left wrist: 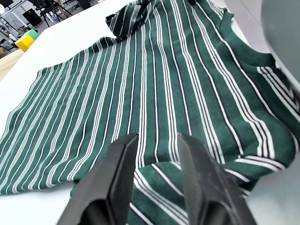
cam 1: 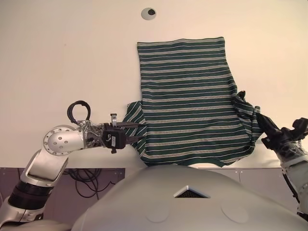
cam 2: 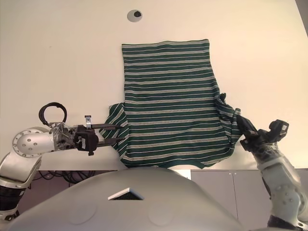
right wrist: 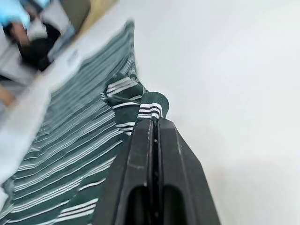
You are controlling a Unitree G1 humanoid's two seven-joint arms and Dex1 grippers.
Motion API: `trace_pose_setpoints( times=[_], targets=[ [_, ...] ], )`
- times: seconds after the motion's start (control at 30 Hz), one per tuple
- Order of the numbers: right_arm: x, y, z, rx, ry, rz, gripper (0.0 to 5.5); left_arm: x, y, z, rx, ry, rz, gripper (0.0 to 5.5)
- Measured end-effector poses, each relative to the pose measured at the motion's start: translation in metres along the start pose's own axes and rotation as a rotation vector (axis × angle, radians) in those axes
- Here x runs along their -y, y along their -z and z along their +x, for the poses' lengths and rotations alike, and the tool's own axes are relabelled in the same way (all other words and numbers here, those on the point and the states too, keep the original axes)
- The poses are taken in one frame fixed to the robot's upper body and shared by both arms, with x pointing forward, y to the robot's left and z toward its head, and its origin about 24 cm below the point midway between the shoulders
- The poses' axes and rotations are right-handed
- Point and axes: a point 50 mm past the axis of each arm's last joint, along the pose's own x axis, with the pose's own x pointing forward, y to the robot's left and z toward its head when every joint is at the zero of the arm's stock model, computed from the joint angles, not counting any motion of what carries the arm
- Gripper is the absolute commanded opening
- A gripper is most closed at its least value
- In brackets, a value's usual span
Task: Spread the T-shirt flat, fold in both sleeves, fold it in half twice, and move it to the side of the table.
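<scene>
One striped T-shirt (cam 1: 187, 96), cream table (cam 1: 72, 72), round grommet (cam 1: 148, 13)

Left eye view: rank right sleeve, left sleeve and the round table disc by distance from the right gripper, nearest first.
From the right gripper:
1. right sleeve, pinched in it.
2. left sleeve, across the T-shirt, robot's left.
3. round disc, beyond the T-shirt's far edge.

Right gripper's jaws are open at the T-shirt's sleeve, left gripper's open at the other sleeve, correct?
No: the right wrist view shows the right gripper with jaws shut on the T-shirt sleeve. The left gripper is open at the other sleeve.
</scene>
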Motion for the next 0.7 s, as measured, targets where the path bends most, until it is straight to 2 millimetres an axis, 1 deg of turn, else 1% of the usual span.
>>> trace_pose_setpoints(
  times=[0.13,0.2,0.27,0.4,0.47,0.53,0.6,0.63,0.7],
  targets=[
    [-0.002,0.003,-0.004,0.018,-0.001,0.137,0.01,-0.002,-0.002,-0.001,0.005,-0.007,0.005,1.48],
    [-0.002,0.003,-0.006,0.017,0.01,0.167,0.4,-0.002,-0.002,-0.002,0.008,-0.007,0.005,1.48],
    [0.0,-0.001,-0.009,0.038,0.035,0.189,0.78,-0.002,-0.002,-0.002,0.011,-0.007,0.004,1.48],
    [0.001,-0.003,-0.01,0.046,0.058,0.204,1.57,-0.003,-0.003,-0.001,0.012,-0.006,0.008,1.48],
    [0.007,-0.011,-0.014,0.076,0.122,0.151,1.91,-0.003,-0.003,-0.001,0.012,-0.005,0.01,1.48],
    [0.014,-0.023,-0.02,0.126,0.205,0.054,1.91,-0.004,-0.003,-0.001,0.013,-0.004,0.013,1.48],
    [0.018,-0.036,-0.023,0.154,0.281,-0.102,1.91,-0.004,-0.004,0.0,0.016,-0.004,0.017,1.48],
    [0.021,-0.044,-0.024,0.173,0.34,-0.225,1.91,-0.005,-0.004,0.001,0.024,-0.004,0.018,1.48],
    [0.016,-0.058,-0.02,0.243,0.377,-0.425,1.91,-0.008,-0.006,0.006,0.043,-0.022,0.034,1.48]
  ],
)
